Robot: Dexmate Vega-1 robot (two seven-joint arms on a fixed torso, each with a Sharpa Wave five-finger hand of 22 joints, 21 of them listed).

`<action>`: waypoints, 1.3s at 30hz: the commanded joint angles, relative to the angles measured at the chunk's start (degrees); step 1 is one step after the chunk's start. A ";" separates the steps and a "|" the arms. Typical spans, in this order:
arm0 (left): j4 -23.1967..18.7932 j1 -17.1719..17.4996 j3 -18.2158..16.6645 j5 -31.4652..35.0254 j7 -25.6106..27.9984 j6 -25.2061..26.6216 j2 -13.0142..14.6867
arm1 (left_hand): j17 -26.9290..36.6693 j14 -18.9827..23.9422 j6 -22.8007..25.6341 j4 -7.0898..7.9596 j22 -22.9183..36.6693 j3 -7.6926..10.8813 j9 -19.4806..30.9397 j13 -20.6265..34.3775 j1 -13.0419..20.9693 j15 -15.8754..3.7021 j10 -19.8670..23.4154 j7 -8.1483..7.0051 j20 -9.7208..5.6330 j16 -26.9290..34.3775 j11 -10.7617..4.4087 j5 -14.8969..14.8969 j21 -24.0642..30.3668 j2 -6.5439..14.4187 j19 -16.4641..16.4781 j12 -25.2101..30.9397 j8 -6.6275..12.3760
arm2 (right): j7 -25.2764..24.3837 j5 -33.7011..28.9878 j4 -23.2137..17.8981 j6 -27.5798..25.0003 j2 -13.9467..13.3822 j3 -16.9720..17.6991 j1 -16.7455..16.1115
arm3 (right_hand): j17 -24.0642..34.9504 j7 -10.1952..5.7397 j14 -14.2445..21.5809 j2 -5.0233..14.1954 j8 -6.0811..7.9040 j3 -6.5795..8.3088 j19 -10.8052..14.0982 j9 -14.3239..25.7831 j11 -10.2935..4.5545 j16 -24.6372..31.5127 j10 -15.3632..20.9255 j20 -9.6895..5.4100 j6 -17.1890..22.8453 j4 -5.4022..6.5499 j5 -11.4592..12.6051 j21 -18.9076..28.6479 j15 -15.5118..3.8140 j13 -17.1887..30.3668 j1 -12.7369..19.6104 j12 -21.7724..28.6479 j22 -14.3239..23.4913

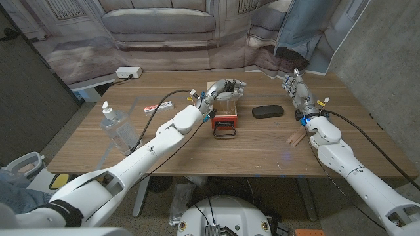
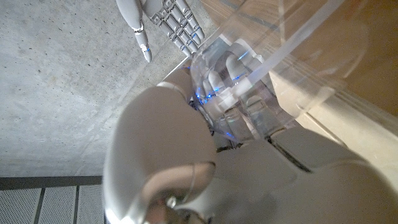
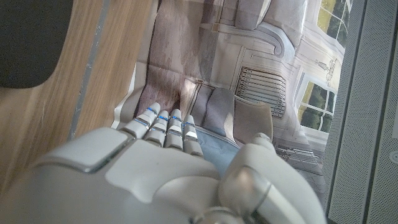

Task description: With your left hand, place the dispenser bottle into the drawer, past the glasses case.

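Wooden surface (image 1: 262,147) carried everything. L arm reached across it to the wooden drawer unit (image 1: 225,113) w/ red front and black handle, mid-surface. Left hand (image 1: 225,90) sat at the unit's far top edge, fingers (image 2: 231,67) curled over clear plastic (wrist view showed them through the wall), gripping a separate clear container above the unit, no bottle in them. Right hand (image 1: 296,87) stood upright near the far R edge, fingers (image 3: 166,129) straight and close together, holding nothing. Dispenser bottle (image 1: 117,128) stood upright on the L side, well apart from the drawer. Black glasses case (image 1: 267,111) lay just R of the unit.
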 commanded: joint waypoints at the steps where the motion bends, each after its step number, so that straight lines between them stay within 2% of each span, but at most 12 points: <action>1: 1.55 0.08 0.13 -0.43 -0.13 -0.56 -0.50 | 0.14 0.56 0.62 -0.08 0.21 0.48 0.11 0.12 1.60 -1.71 0.40 -0.05 -0.22 0.01 -0.07 -0.17 0.25 2.43 -0.38 -0.16 -0.06 | 0.25 -0.28 0.79 -0.22 0.15 -0.42 0.48 | 0.35 -0.08 0.36 0.33 0.29 -0.11 0.49 0.24 -0.08 0.06 0.39 -0.08 0.38 -0.21 -0.32 0.06 0.03 0.10 0.09 0.08 0.19; 22: 3.20 -0.42 0.22 -0.79 -0.34 -0.65 -0.82 | 0.21 0.12 0.66 -0.17 0.20 0.74 0.04 0.33 1.42 -1.71 0.21 -0.27 -0.06 -0.26 0.09 -0.16 0.26 2.40 -1.09 -0.47 -0.35 | 0.96 -0.40 3.07 0.37 1.23 -1.06 1.99 | 0.35 -0.17 0.41 0.37 0.26 -0.19 0.60 0.25 -0.13 0.04 0.41 -0.10 0.39 -0.25 -0.30 0.04 -0.06 0.10 0.10 0.05 0.19; 31: 3.28 -0.48 0.36 -0.94 -0.70 -0.26 -0.70 | 0.05 -1.05 0.61 -0.24 0.17 0.90 -0.08 0.36 1.34 -1.37 -0.10 -0.35 0.97 -0.88 0.02 -0.13 -0.24 2.34 -2.79 -0.78 -0.59 | 0.75 -0.30 2.99 0.19 1.31 -1.07 1.96 | 0.36 -0.16 0.42 0.39 0.27 -0.22 0.56 0.25 -0.22 0.03 0.48 -0.08 0.43 -0.27 -0.29 0.00 -0.07 0.10 0.11 0.06 0.19; 39: 3.42 -0.50 0.44 -1.08 -0.88 -0.05 -0.69 | -0.05 -1.22 0.56 -0.24 0.15 1.02 -0.12 0.38 1.30 -1.25 -0.22 -0.32 1.07 -1.03 0.04 -0.11 -0.27 2.42 -3.03 -0.94 -0.72 | 0.75 -0.35 3.06 0.10 1.26 -1.12 2.05 | 0.36 -0.19 0.41 0.40 0.24 -0.24 0.58 0.25 -0.07 0.02 0.43 -0.07 0.37 -0.28 -0.28 -0.01 -0.02 0.10 0.11 0.03 0.19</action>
